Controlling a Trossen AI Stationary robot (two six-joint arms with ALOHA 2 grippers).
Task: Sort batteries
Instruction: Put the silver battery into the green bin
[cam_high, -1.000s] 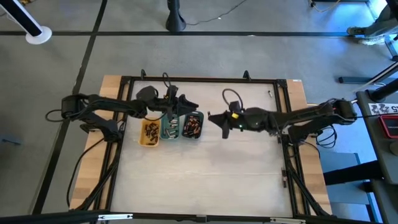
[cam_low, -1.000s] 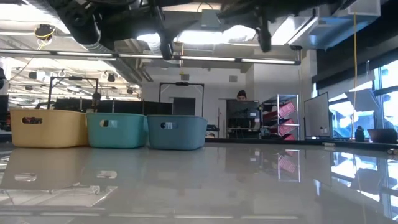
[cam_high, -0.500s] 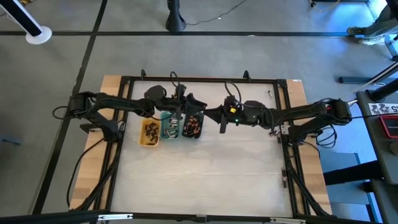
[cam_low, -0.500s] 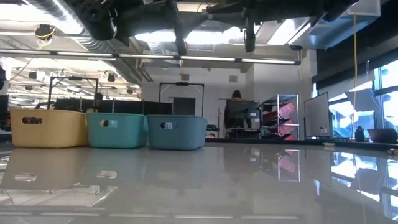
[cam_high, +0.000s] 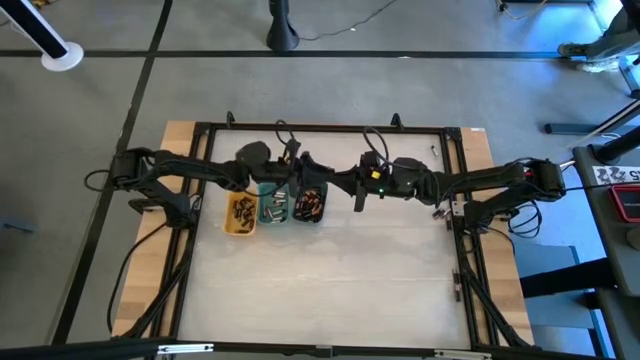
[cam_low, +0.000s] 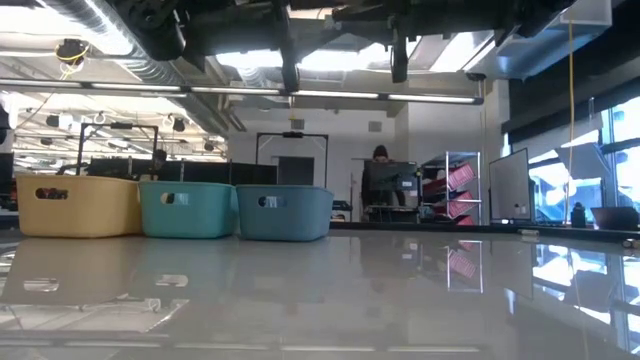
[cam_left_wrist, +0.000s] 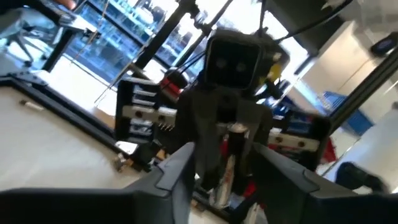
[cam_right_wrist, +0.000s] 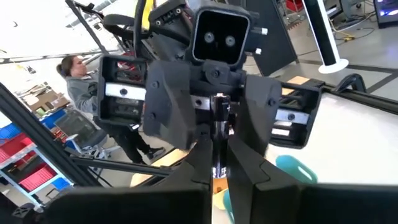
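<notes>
Item: batteries (cam_high: 308, 203), sorted among three trays at the surface's (cam_high: 330, 280) left rear. One battery (cam_right_wrist: 218, 134) is pinched in the closed right gripper (cam_high: 357, 192), raised beside the grey-blue tray (cam_high: 308, 204), apparently for handover. Left gripper (cam_high: 312, 180), facing it, stands part-open to receive.

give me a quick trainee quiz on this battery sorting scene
1. True or false: the green tray stands between the yellow tray and the grey-blue tray.
2. Where is the right gripper?
A. low over the table's near edge
B. beside the grey-blue tray, facing the left gripper
C. parked off the table
3. What small thing do the right gripper's shut fingers pinch?

Key: 1 true; 2 B; 3 a battery, as far as the wrist views show.
</notes>
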